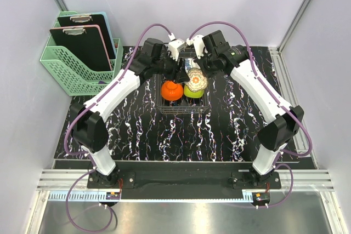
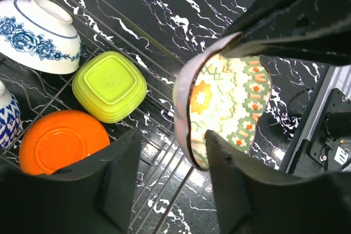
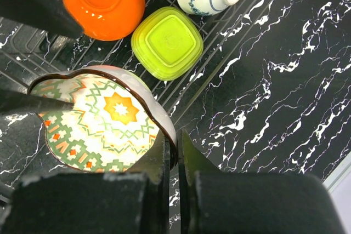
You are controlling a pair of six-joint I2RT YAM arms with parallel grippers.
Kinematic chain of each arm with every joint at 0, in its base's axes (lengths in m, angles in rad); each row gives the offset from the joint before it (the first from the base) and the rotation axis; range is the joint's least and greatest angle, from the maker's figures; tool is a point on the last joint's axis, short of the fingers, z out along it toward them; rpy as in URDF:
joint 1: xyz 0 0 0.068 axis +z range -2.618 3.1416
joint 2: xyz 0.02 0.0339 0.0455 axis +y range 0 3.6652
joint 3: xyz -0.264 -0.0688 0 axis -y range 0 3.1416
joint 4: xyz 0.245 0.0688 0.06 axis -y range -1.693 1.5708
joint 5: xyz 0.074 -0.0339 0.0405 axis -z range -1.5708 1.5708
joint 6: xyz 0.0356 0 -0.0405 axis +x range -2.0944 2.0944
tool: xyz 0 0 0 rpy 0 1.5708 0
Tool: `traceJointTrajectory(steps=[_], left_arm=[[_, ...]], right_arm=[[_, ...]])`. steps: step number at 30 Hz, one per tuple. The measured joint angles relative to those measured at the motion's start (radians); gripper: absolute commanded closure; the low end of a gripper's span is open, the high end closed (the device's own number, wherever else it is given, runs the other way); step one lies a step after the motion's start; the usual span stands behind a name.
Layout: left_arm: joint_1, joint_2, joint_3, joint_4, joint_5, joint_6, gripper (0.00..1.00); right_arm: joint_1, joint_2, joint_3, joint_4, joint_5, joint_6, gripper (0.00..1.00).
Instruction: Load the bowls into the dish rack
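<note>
The dark wire dish rack lies mid-table. In it, upside down, are an orange bowl, a lime green bowl and a white bowl with blue flowers. A second blue-patterned bowl shows at the left edge of the left wrist view. My right gripper is shut on the rim of a cream-white bowl with a green and orange pattern inside. It holds the bowl tilted on edge over the rack's right side. My left gripper is open, and the bowl's rim lies by its right finger.
A mint green lattice basket with clipboards stands at the back left. The rack sits on a black marbled mat. Both arms meet over the rack's far side. A metal rail runs along the table's right edge.
</note>
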Motion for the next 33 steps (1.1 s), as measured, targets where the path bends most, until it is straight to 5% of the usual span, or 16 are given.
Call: traceJointTrajectory(steps=[9, 14, 20, 23, 24, 27, 33], left_arm=[[-0.002, 0.0, 0.002, 0.003, 0.001, -0.002, 0.74], [-0.005, 0.0, 0.002, 0.01, -0.002, -0.009, 1.0], [-0.007, 0.006, 0.002, 0.013, -0.027, -0.013, 1.0], [-0.008, 0.006, 0.002, 0.014, -0.029, -0.013, 1.0], [-0.008, 0.006, 0.002, 0.015, -0.033, -0.01, 1.0], [-0.008, 0.008, 0.002, 0.002, -0.039, 0.0, 1.0], [-0.008, 0.009, 0.002, -0.005, -0.039, 0.013, 1.0]], right_arm=[[0.019, 0.0, 0.035, -0.022, -0.002, 0.004, 1.0], [0.023, 0.0, 0.051, -0.031, -0.002, 0.012, 1.0], [0.034, 0.0, 0.075, -0.038, 0.003, 0.037, 0.97], [0.034, 0.0, 0.078, -0.04, 0.003, 0.041, 0.69], [0.034, 0.0, 0.082, -0.041, -0.006, 0.042, 0.52], [0.038, 0.0, 0.101, -0.04, -0.042, 0.035, 0.27], [0.04, -0.001, 0.115, -0.042, -0.097, 0.015, 0.13]])
